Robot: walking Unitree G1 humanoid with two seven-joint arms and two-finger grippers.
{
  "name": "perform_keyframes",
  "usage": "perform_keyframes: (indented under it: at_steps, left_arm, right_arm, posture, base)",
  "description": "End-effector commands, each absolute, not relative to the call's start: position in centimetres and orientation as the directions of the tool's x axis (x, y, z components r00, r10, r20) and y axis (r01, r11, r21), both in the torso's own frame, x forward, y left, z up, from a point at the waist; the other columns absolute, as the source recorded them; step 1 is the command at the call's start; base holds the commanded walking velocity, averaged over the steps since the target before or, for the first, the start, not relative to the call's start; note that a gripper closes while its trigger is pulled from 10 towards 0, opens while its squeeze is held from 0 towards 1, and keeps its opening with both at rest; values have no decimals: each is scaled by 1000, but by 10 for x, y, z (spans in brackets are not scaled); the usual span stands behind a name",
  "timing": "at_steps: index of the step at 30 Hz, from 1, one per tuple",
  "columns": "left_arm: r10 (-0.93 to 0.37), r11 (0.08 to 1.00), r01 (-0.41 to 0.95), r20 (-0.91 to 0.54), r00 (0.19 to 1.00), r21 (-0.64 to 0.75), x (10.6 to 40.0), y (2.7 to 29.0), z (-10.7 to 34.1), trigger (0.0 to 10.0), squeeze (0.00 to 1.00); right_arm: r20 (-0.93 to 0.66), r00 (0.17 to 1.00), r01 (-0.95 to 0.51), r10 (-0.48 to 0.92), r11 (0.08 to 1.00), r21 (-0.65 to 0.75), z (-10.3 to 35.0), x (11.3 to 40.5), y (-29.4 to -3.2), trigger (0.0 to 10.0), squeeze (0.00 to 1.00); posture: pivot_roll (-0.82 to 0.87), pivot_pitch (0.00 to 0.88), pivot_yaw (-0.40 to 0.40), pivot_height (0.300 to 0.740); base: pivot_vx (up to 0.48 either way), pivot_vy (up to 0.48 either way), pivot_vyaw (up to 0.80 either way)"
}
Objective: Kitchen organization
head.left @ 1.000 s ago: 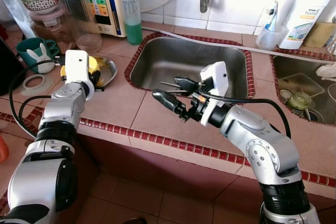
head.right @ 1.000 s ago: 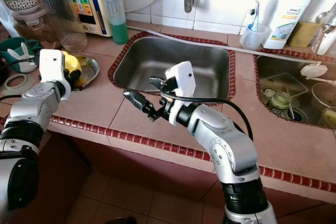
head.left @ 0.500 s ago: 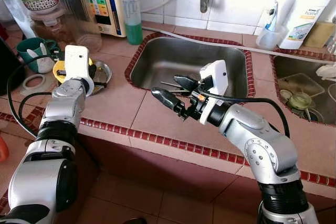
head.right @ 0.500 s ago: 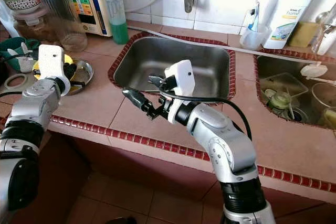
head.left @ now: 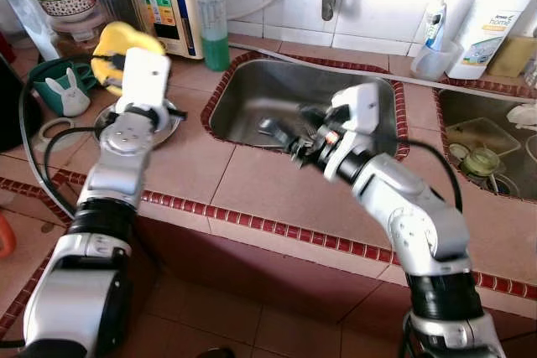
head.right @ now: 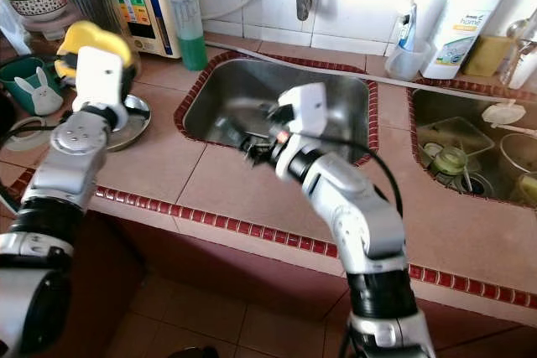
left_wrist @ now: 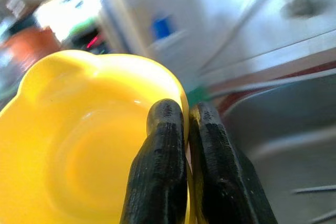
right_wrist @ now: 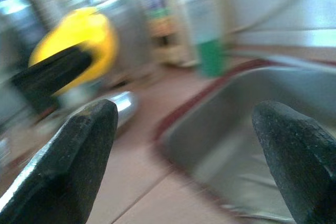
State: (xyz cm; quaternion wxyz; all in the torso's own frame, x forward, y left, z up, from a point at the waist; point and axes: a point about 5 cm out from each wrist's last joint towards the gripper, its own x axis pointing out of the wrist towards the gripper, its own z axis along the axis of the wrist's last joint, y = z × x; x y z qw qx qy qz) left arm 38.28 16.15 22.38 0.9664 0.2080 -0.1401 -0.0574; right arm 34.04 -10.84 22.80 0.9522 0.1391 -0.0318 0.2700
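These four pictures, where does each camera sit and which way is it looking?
Left eye view: on the head, looking down at the counter, sink and both silver arms.
Right eye view: beside it, same scene.
Left wrist view: on the left wrist, looking along the left tool, shut on the yellow bowl.
Right wrist view: on the right wrist, looking between the open right tool over the sink.
Shared: the bowl and the sink show in both wrist views.
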Motion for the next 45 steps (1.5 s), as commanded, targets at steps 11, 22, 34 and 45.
perform_keyframes:
  at_steps: [11, 22, 34, 45]
  left_arm:
    - [-537, 695, 249, 255, 804, 675, 346, 107, 197, 0, 0]
    - [-719, 492, 304, 184, 670, 816, 329, 78, 181, 0, 0]
    - [-732, 489, 304, 195, 653, 818, 330, 66, 179, 0, 0]
    - [-740, 484, 300, 201, 641, 822, 329, 62, 178, 0, 0]
  right_arm:
    - [190, 918, -394, 348, 854, 339, 250, 369, -143, 10000, 0]
    - [151, 875, -483, 461, 802, 353, 254, 372, -129, 10000, 0]
    - [74, 794, -592, 603, 742, 314, 244, 363, -114, 3569, 0]
    - [-28, 831, -525, 556, 799, 293, 228, 369, -117, 0, 0]
  posture:
    - [18, 103, 27, 740]
    - [7, 110, 29, 740]
    - [5, 106, 27, 740]
    - [6, 106, 27, 740]
  base:
    - [0, 0, 0]
    - [0, 0, 0]
    - [0, 0, 0]
    - [0, 0, 0]
